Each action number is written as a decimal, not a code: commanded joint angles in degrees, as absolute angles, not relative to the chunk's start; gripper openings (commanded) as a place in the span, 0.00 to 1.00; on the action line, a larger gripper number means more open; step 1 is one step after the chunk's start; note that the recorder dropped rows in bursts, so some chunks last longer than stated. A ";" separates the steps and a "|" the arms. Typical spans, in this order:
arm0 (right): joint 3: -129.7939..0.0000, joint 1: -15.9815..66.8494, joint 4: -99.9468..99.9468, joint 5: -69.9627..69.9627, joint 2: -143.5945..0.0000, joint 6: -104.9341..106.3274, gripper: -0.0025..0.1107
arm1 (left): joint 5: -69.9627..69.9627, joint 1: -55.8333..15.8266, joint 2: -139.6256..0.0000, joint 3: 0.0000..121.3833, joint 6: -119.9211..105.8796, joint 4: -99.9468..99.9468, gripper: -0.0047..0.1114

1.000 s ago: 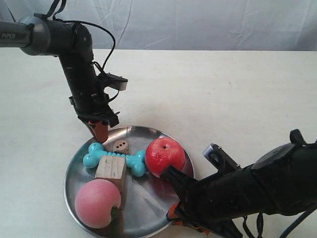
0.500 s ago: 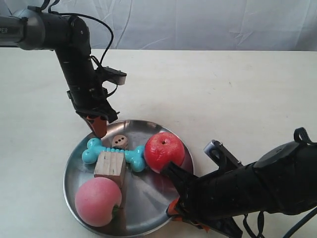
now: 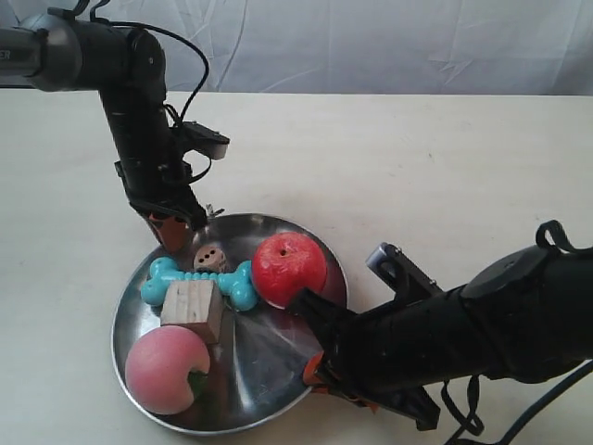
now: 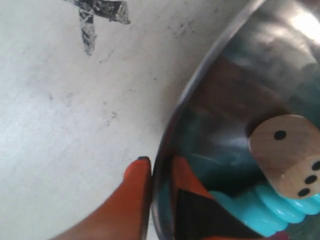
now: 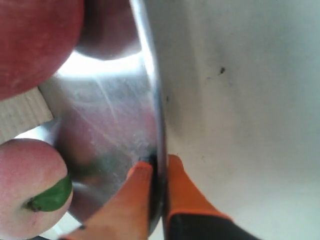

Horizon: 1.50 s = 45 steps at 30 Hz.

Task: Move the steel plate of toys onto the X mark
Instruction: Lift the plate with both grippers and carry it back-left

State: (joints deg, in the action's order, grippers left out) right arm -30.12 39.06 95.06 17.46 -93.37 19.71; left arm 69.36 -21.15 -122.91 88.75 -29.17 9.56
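Note:
The steel plate is held slightly off the table and holds the red apple, pink peach, turquoise bone, wooden cube and die. My left gripper, on the arm at the exterior view's left, is shut on the plate's far rim beside the die. My right gripper is shut on the near rim, one orange finger inside and one outside. The dark X mark lies on the table just beyond the rim, in the left wrist view.
The cream tabletop stretches behind and to the exterior view's right of the plate. A white cloth backdrop hangs along the far edge. Black cables loop off both arms.
The plate, held by both grippers, has been lifted slightly and carried toward the exterior view's left and slightly farther back. The toys rode along with it.

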 commanded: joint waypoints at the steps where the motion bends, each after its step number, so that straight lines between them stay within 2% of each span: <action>1: -31.66 39.44 93.87 18.89 -92.73 21.38 0.01 | 69.96 -21.85 -121.98 89.86 -26.98 13.13 0.04; 45: -31.79 39.44 96.23 17.25 -92.83 21.38 0.01 | 69.96 -21.85 -119.71 91.59 -22.97 10.45 0.04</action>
